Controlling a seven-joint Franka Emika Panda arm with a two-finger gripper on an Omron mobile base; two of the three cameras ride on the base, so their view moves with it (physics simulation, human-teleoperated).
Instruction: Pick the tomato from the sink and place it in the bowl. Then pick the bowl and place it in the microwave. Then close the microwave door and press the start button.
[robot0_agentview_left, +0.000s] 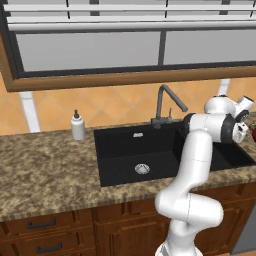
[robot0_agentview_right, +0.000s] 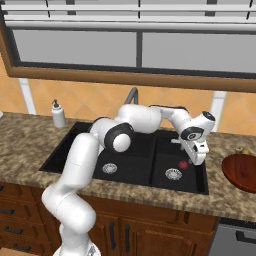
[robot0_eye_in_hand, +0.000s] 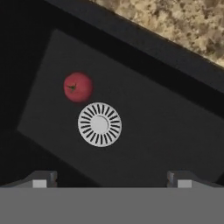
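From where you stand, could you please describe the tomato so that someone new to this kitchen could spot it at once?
Find the black double sink set in the speckled stone counter, and look in its right-hand basin, under the open tool. On the basin floor, beside the round silver drain, lies the tomato. It is the one small red ball there, with a dark stem mark, far smaller than the reddish-brown bowl on the counter.

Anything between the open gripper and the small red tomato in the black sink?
Nothing visible. The small round red tomato lies alone on the black sink floor beside the round silver drain. The open gripper hangs above, with bare basin between.
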